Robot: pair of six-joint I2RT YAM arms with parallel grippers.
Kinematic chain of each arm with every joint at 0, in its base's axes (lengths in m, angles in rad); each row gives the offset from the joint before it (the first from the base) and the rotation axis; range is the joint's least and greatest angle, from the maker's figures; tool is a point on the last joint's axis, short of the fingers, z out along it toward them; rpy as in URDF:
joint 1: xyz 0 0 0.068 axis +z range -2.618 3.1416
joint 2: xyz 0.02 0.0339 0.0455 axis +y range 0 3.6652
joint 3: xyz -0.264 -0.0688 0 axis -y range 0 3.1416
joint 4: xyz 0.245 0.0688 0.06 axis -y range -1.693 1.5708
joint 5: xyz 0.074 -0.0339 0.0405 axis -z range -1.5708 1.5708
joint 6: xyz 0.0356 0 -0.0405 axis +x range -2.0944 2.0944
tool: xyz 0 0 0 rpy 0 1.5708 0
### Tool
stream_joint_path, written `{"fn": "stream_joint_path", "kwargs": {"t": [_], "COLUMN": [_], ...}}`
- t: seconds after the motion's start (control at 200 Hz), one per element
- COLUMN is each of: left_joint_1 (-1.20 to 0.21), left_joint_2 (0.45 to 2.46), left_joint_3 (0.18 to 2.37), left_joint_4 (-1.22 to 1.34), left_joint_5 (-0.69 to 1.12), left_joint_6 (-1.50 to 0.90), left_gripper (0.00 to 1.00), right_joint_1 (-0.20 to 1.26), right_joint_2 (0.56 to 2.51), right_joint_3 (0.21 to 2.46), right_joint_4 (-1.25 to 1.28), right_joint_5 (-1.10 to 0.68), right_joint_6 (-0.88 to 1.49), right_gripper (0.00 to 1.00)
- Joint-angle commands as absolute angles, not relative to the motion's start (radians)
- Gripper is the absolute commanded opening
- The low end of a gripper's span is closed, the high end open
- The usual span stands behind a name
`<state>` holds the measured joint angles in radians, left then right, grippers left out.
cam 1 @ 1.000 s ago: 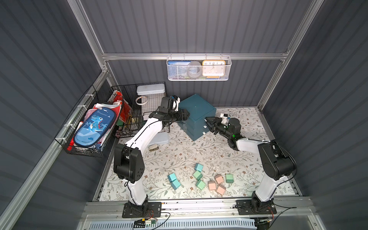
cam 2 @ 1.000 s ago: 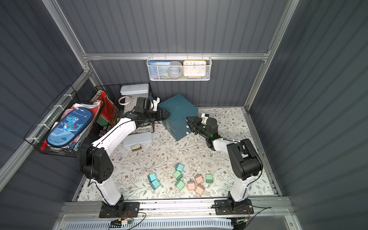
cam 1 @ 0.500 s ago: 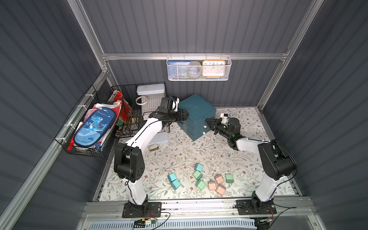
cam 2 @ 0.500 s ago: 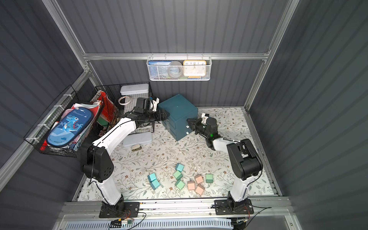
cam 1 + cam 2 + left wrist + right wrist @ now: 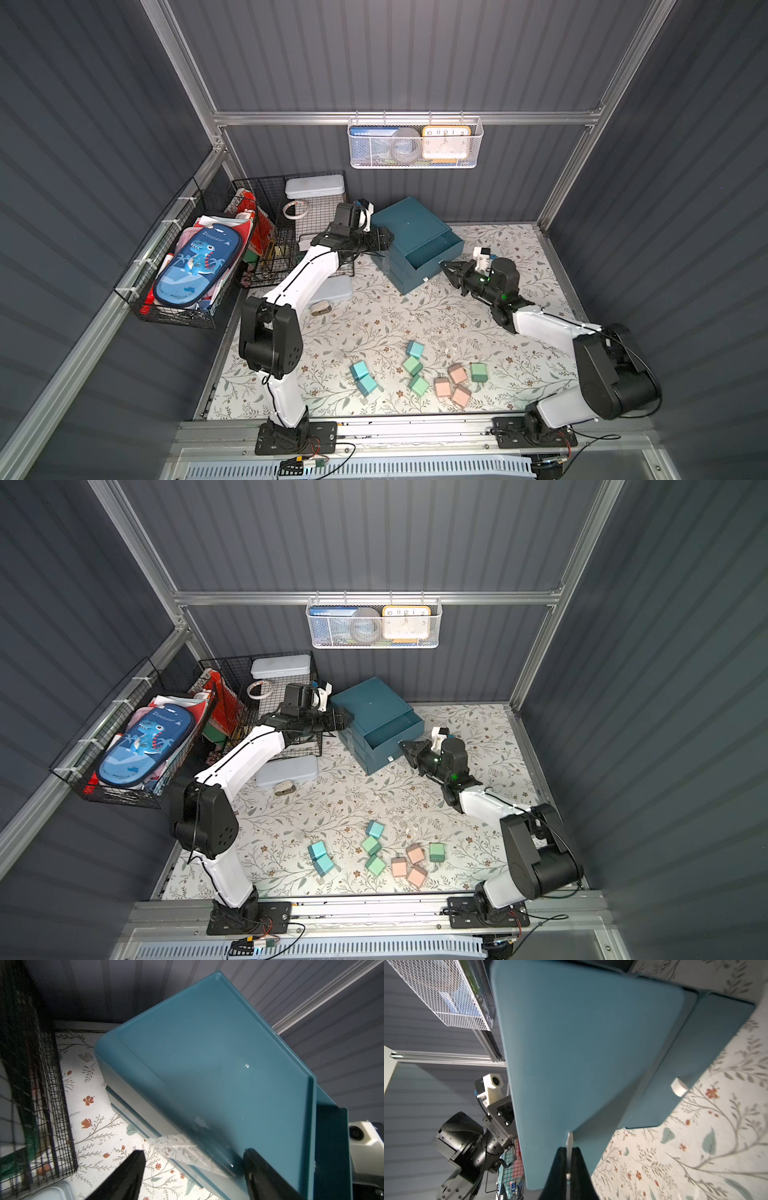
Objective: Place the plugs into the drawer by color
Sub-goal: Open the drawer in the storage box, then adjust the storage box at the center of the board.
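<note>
In both top views the drawer cabinet [image 5: 409, 226] [image 5: 370, 704] stands at an angle at the back of the floral bench [image 5: 374, 316] [image 5: 332, 796]. Its top drawer [image 5: 434, 253] [image 5: 392, 733] stands partway out. The right pincer [image 5: 445, 267] [image 5: 404, 747] has its tips at that drawer's front, pressed together. The left pincer [image 5: 384, 240] [image 5: 345, 720] sits against the cabinet's opposite corner, beside the black wire rack [image 5: 299, 216] [image 5: 266, 696]. The plugs [image 5: 412, 365] [image 5: 371, 845] all lie loose near the bench's front edge, well apart from both pincers. The blue ones are to the left, green in the middle and pink toward the right, with one green just beyond the pink.

In the left wrist view the left pincer [image 5: 194, 1152] is spread wide, its fingers [image 5: 264, 1174] straddling a corner of the cabinet. One finger lies over the top face; I cannot tell whether it touches.

In the right wrist view the right pincer [image 5: 568, 1149] pinches a thin white tab handle [image 5: 569, 1138] at the edge of a teal drawer front. A second tab [image 5: 679, 1086] stands free on another drawer front, well apart from the tips.
</note>
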<state>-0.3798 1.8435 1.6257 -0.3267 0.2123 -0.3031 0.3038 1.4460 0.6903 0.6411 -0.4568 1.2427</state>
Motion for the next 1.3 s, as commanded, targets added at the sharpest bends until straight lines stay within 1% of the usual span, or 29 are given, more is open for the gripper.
{"fn": "stream_joint_path", "kwargs": {"t": [0.0,0.29,0.46,0.51,0.58,0.645,0.736,0.811,0.866,0.916,1.006,1.111,1.251,1.296], "left_joint_1": [-0.374,-0.374,-0.374,-0.374,-0.374,-0.374,-0.374,-0.374,-0.374,-0.376,-0.377,-0.382,-0.390,-0.395], "left_joint_2": [1.873,1.864,1.863,1.865,1.868,1.867,1.859,1.839,1.815,1.785,1.732,1.692,1.700,1.709], "left_joint_3": [1.616,1.607,1.605,1.607,1.611,1.615,1.620,1.621,1.617,1.601,1.562,1.524,1.519,1.513], "left_joint_4": [-0.350,-0.341,-0.336,-0.333,-0.333,-0.336,-0.342,-0.338,-0.324,-0.306,-0.275,-0.254,-0.257,-0.247], "left_joint_5": [0.200,0.196,0.196,0.195,0.195,0.195,0.205,0.216,0.217,0.221,0.223,0.220,0.243,0.254], "left_joint_6": [-0.278,-0.272,-0.274,-0.275,-0.275,-0.275,-0.278,-0.287,-0.306,-0.329,-0.366,-0.402,-0.432,-0.441], "left_gripper": [0.79,0.79,0.79,0.79,0.79,0.80,0.80,0.81,0.82,0.84,0.87,0.91,0.99,0.99], "right_joint_1": [0.317,0.346,0.359,0.362,0.365,0.367,0.370,0.370,0.352,0.310,0.238,0.191,0.146,0.146], "right_joint_2": [1.354,1.183,1.187,1.196,1.205,1.206,1.135,1.041,0.984,0.967,1.027,1.156,1.427,1.506], "right_joint_3": [0.637,0.606,0.608,0.616,0.637,0.662,0.687,0.702,0.738,0.784,0.922,1.063,1.287,1.375], "right_joint_4": [0.524,0.323,0.295,0.291,0.269,0.212,0.074,-0.051,-0.167,-0.219,-0.273,-0.258,-0.243,-0.279], "right_joint_5": [-0.456,-0.427,-0.419,-0.425,-0.444,-0.472,-0.466,-0.385,-0.280,-0.258,-0.304,-0.360,-0.478,-0.501], "right_joint_6": [1.166,1.084,1.061,1.056,1.040,1.016,0.959,0.877,0.814,0.739,0.630,0.551,0.467,0.425], "right_gripper": [0.00,0.00,0.00,0.06,0.20,0.29,0.36,0.43,0.45,0.45,0.45,0.51,0.56,0.58]}}
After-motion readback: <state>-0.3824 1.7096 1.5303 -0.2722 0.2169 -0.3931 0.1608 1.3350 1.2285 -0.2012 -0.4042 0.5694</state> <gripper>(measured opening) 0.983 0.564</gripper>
